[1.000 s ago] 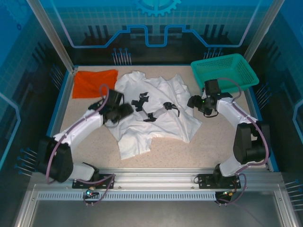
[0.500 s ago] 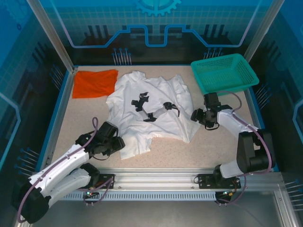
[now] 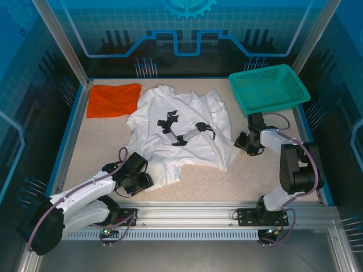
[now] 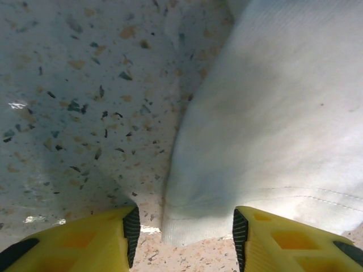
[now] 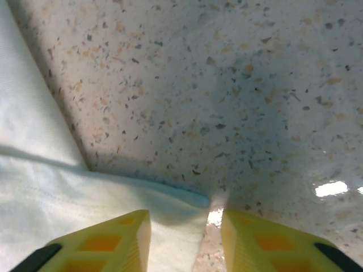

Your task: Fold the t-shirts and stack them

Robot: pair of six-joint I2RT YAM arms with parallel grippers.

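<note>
Both left gripper [image 4: 184, 229] and right gripper [image 5: 185, 229] gape empty astride hemmed corners of the white t-shirt [image 4: 272, 130].

I'm seeing no words, numbers or brand names I can read. The white t-shirt [image 3: 198, 148] is showing a black printed graphic [image 3: 168, 123], but it is too small and crumpled to make out letters. The blue back panel [image 3: 244, 28] is showing a gear emblem [image 3: 190, 7] without lettering.

The large t-shirt [image 3: 187, 133] lay between the left gripper [image 3: 143, 182] and right gripper [image 3: 243, 143]; the small t-shirt [image 3: 113, 99] well beyond the left, the basket [image 3: 249, 105] beyond the right.
</note>
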